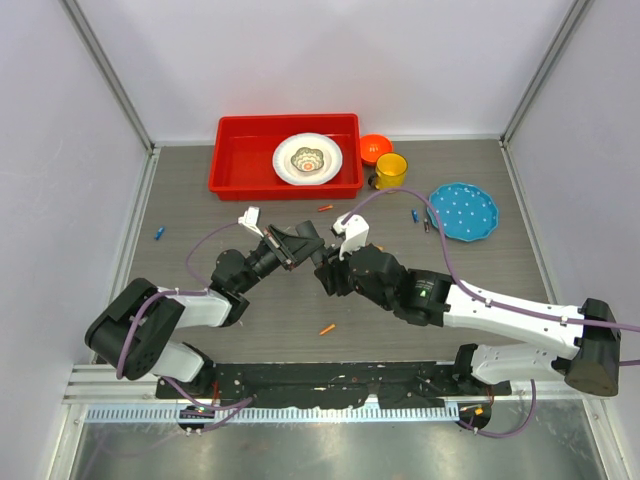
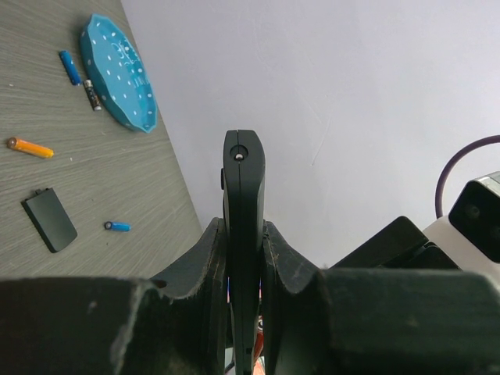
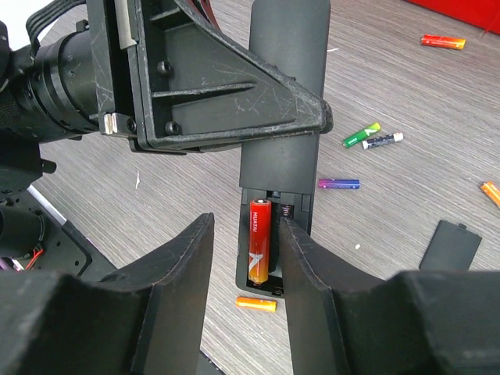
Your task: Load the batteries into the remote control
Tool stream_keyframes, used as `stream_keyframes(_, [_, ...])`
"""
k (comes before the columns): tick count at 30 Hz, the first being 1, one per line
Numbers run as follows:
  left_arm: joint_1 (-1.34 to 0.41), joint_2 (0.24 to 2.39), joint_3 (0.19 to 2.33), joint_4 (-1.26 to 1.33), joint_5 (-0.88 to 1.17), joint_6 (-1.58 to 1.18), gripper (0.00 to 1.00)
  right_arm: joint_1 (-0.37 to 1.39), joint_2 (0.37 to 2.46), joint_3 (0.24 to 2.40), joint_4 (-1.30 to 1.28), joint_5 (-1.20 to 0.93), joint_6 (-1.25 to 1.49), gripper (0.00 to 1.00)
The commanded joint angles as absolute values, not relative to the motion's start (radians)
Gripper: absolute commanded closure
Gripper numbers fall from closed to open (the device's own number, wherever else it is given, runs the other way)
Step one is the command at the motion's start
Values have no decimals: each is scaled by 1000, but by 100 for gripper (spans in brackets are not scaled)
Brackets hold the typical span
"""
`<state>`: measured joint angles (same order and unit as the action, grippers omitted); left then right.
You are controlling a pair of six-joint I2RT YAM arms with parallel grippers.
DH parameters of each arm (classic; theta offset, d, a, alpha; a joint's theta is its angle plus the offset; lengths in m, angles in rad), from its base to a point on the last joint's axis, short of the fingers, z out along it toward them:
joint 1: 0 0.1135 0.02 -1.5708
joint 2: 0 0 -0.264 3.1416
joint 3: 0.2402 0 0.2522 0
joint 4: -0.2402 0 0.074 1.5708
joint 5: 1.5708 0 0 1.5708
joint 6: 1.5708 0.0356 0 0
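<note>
Black plastic remote control (image 3: 277,164) is clamped edgewise in the closed left gripper (image 2: 244,234), held above the middle of the grey table (image 1: 180,200). One red-and-orange battery (image 3: 259,238) lies seated in its open slot; the bay beside it shows a bare spring. The right gripper (image 3: 246,226) hovers over the slot, jaws parted, gripping nothing. The cover (image 3: 451,246) lies flat on the table, apart from the remote. An orange battery (image 3: 256,303) lies loose on the near side.
</note>
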<state>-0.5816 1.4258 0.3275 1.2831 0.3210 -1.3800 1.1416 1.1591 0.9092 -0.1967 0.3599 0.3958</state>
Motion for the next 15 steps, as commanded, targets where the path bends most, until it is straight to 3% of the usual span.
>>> stream_keyframes(1, [-584, 1407, 348, 1546, 319, -1370, 100, 1144, 1138, 957, -195, 403, 396, 55])
stream_keyframes(15, [-584, 1416, 348, 1546, 321, -1371, 100, 1144, 1132, 960, -192, 382, 396, 53])
